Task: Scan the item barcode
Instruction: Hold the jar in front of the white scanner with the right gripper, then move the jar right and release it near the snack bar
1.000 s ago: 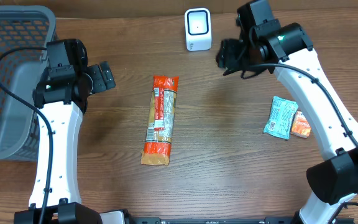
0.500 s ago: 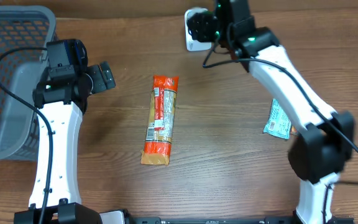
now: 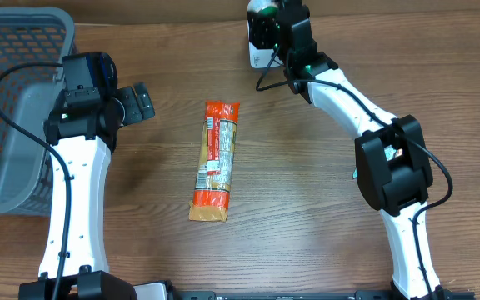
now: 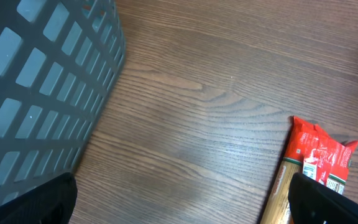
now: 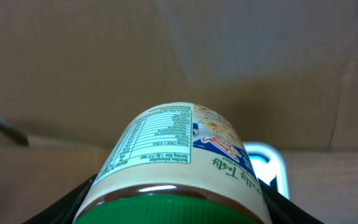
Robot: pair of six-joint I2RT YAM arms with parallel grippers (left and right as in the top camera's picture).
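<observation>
Up by the scanner [image 3: 260, 55], the right gripper [image 3: 273, 25] hugs a hard, smooth, maybe slippery jar [image 5: 174, 155] by its sides; the left gripper [image 3: 142, 103] gapes empty.

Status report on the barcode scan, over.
Left gripper open, beside basket. Right gripper shut on green-lidded jar, up by the scanner. Orange packet mid-table, not in the way.

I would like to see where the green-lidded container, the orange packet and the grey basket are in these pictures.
green-lidded container [image 5: 166, 140], right wrist view, on its paper label.
orange packet [image 3: 216, 161], overhead view, on its middle.
grey basket [image 4: 42, 81], left wrist view, on its mesh wall.
</observation>
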